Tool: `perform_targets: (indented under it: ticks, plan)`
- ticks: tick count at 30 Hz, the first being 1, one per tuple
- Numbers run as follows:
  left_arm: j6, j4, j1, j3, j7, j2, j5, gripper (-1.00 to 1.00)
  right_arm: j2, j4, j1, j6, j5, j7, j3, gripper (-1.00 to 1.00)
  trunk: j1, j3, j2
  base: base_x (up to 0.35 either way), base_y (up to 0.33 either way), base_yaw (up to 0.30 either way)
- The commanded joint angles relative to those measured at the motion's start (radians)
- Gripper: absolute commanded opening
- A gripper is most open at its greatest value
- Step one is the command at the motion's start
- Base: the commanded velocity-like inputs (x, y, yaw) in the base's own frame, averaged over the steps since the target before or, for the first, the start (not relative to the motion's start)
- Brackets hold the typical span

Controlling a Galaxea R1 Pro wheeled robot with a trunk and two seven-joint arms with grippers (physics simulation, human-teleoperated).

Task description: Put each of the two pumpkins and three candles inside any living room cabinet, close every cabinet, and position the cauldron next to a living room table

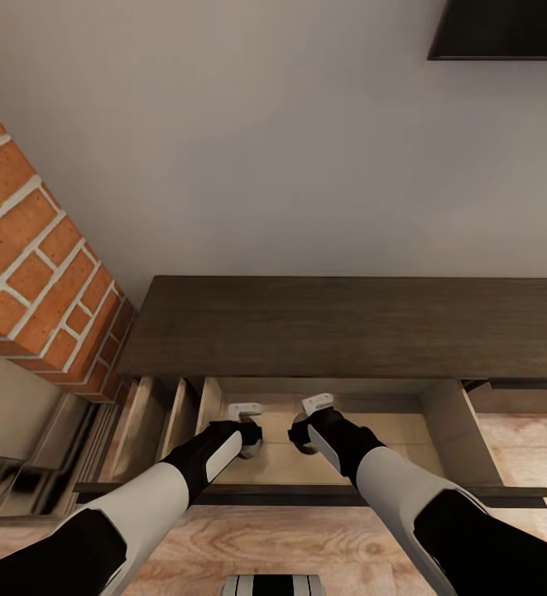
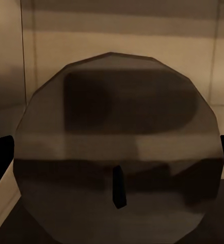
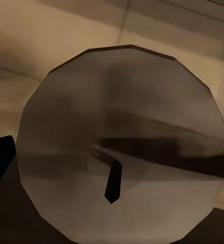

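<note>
At far left stands a brick fireplace (image 1: 33, 273), and just beside it the long dark cabinet (image 1: 347, 327) has a drawer (image 1: 463, 434) pulled out, pale inside. The left gripper (image 1: 248, 430) reaches down into the drawer from a bent, forward-slanting arm, its fingers (image 2: 1, 155) closed on a candle (image 2: 114, 147), round top and dark wick facing the wrist camera. The right gripper (image 1: 306, 426) mirrors that pose near it, its fingers (image 3: 0, 157) gripping a second candle (image 3: 122, 142) over the drawer floor.
</note>
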Motion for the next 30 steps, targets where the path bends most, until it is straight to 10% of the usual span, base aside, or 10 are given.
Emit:
perform_targets:
  ticks: [1,10,11,30]
  plan:
    - [0.002,-0.002,-0.001,-0.008,0.008,0.001,0.010,-1.00,0.000,0.000,-0.001,0.003,-0.011,-0.007,0.005,-1.00,0.000,-0.001,0.000,0.000,0.000,0.000]
    - [0.000,-0.002,-0.001,-0.008,0.008,0.001,0.010,-1.00,0.000,0.001,-0.002,0.003,-0.012,-0.007,0.004,-1.00,0.000,-0.001,0.000,0.000,0.000,0.000]
    - [0.000,-0.002,-0.001,-0.008,0.008,0.001,0.010,-1.00,0.000,0.001,-0.003,0.003,-0.012,-0.007,0.004,1.00,0.000,-0.001,0.000,0.000,0.000,0.000]
    - [0.000,-0.002,0.001,-0.007,0.008,0.001,0.009,-1.00,0.000,-0.004,-0.003,0.002,-0.013,-0.007,0.004,1.00,0.000,-0.001,0.000,0.000,0.000,0.000]
